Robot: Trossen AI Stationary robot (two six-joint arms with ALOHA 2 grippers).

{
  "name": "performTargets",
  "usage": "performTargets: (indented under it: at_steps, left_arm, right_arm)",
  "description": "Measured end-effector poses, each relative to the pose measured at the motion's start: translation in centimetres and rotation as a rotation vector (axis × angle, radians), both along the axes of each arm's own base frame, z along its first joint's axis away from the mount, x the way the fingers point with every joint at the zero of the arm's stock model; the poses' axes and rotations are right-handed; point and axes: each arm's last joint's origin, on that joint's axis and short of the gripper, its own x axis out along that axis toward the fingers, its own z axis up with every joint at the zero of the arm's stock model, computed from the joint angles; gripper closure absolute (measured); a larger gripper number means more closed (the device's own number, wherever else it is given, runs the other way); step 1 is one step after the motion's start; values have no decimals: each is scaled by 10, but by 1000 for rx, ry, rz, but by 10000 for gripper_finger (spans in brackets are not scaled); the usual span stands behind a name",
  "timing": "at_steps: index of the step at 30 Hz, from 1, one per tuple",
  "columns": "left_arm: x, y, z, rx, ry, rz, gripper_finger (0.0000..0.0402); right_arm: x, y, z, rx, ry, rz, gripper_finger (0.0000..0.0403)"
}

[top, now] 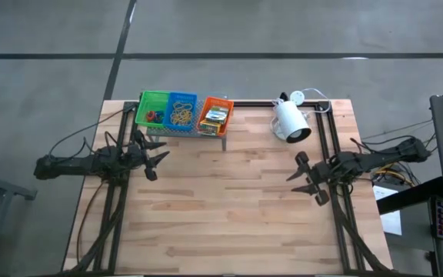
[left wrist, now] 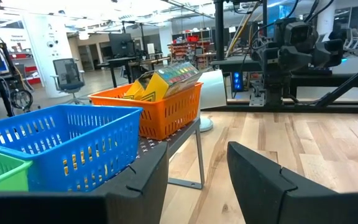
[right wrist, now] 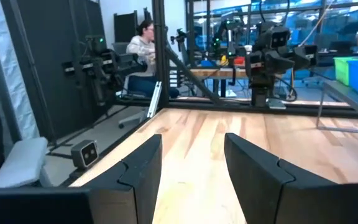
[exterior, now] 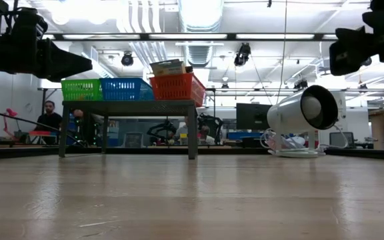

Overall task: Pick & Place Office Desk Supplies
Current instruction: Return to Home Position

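Note:
Three small trays stand side by side on the grey perforated shelf [top: 184, 132] at the table's far edge: green [top: 153, 108], blue [top: 181, 110] and red-orange [top: 215, 114]. Red and blue loops lie in the green tray, tan rubber bands [top: 181, 117] in the blue one, printed card boxes [left wrist: 161, 83] in the red-orange one. My left gripper [top: 158, 162] hovers open just near of the shelf's left end. My right gripper [top: 302, 176] hovers open over the table's right side, near of the lamp. Both hold nothing.
A white lamp [top: 291, 121] stands on its base at the far right, its cable [top: 318, 103] looping behind it. The wooden table top [top: 229, 208] stretches bare between and near of the arms. People sit in the room beyond the table.

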Motion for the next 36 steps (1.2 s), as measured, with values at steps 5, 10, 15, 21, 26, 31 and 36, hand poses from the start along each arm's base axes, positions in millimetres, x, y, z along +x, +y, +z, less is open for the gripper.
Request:
performTargets:
  at_steps: [5, 10, 15, 21, 26, 31, 36]
  left_arm:
    - [0, 0, 0, 0, 0, 0, 233]
    - [0, 0, 0, 0, 0, 0, 233]
    - [0, 0, 0, 0, 0, 0, 233]
    - [0, 0, 0, 0, 0, 0, 233]
    - [0, 0, 0, 0, 0, 0, 233]
    - [0, 0, 0, 0, 0, 0, 233]
    - [0, 0, 0, 0, 0, 1, 233]
  right_arm:
    - [-2, 0, -2, 6, 23, 0, 232]
    - [-4, -1, -4, -19, 28, 0, 232]
    - [-8, -2, -3, -17, 22, 0, 232]
    - [-14, -3, 7, -87, -105, 20, 232]
    - [-20, 0, 15, -90, -162, 143, 232]
    - [-21, 2, 13, -124, -136, 219, 232]
    - [-22, 2, 16, -126, -172, 221, 232]
